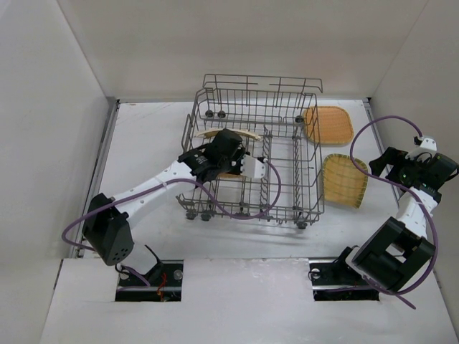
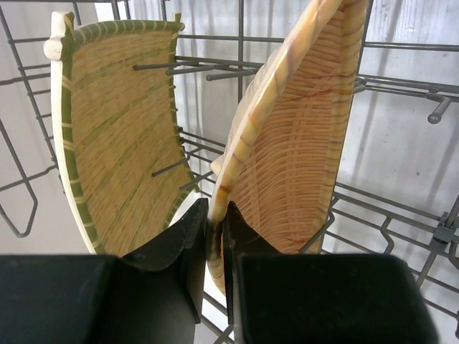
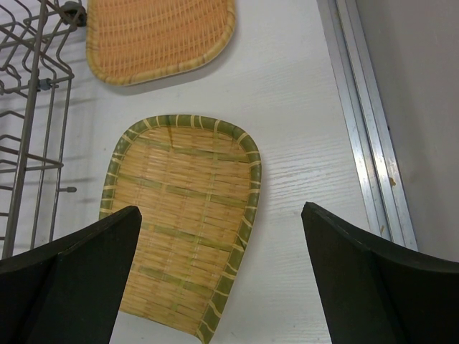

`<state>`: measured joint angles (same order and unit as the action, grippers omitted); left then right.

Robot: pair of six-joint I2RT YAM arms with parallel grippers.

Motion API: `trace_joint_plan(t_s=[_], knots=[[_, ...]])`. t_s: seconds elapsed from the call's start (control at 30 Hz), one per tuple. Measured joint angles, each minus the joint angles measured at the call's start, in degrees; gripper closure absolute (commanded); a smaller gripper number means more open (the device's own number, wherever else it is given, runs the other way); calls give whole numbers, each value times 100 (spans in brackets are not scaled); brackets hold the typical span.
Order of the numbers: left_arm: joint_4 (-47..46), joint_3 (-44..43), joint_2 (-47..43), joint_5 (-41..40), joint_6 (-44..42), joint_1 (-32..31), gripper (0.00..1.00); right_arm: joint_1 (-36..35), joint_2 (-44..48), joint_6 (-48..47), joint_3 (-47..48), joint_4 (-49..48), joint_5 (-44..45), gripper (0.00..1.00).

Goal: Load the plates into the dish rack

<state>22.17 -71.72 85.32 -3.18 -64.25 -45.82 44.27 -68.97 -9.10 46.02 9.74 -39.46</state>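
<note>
The grey wire dish rack (image 1: 287, 208) stands mid-table. My left gripper (image 1: 247, 168) reaches into it and is shut on the rim of an orange woven plate (image 2: 301, 143), held upright between the tines (image 2: 214, 215). A green-rimmed woven plate (image 2: 122, 122) stands on edge behind it, seen as a thin sliver from above (image 1: 228, 133). Two plates lie flat to the right of the rack: an orange one (image 1: 328, 124) and a green-rimmed one (image 1: 344, 180). My right gripper (image 1: 387, 163) is open and empty to the right of the green-rimmed plate (image 3: 186, 229); the orange one (image 3: 158, 36) lies beyond.
The rack's right side (image 3: 29, 107) is close to the left of the flat plates. A metal rail (image 3: 366, 143) runs along the table's right edge, with white walls on three sides. Purple cables loop off both arms.
</note>
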Motion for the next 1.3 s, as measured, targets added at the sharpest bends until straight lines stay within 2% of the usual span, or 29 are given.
trace_joint_plan(t_s=[0.63,1.2,1.3], knots=[[-22,216,-575,-531,72,55,95,-11,-2,-35,0,4,0,0],[-404,343,210,-439,4,52,94,-11,-2,-35,0,4,0,0],[-444,310,282,-439,2,17,87,-11,-2,-37,0,4,0,0]])
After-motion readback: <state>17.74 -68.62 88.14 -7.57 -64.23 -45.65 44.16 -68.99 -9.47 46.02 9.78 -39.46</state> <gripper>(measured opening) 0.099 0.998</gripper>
